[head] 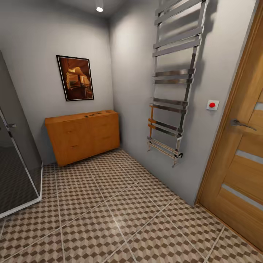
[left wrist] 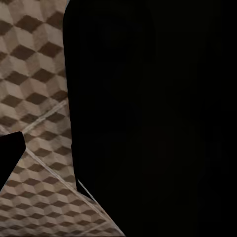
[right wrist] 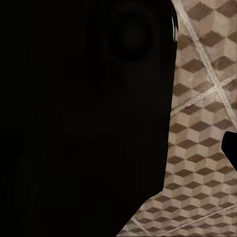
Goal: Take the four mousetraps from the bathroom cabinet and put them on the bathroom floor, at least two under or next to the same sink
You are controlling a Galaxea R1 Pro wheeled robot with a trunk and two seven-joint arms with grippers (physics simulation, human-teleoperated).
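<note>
Bathroom floor (head: pixel 120 219) nearest; mousetraps (head: pixel 95 114) (tiny) atop cabinet (head: pixel 84 137); pincer state: cannot tell.

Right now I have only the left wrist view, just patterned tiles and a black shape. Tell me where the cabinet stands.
Observer: In the head view the cabinet stands ahead and to the left, against the far wall, under a framed picture.
Operator: Report what is on its top.
Observer: A few small dark items lie on top near its right end. They are too small to confirm as mousetraps.
Operator: Name what is on my right side.
Observer: A chrome towel rail, then a wooden door nearer you.
</note>
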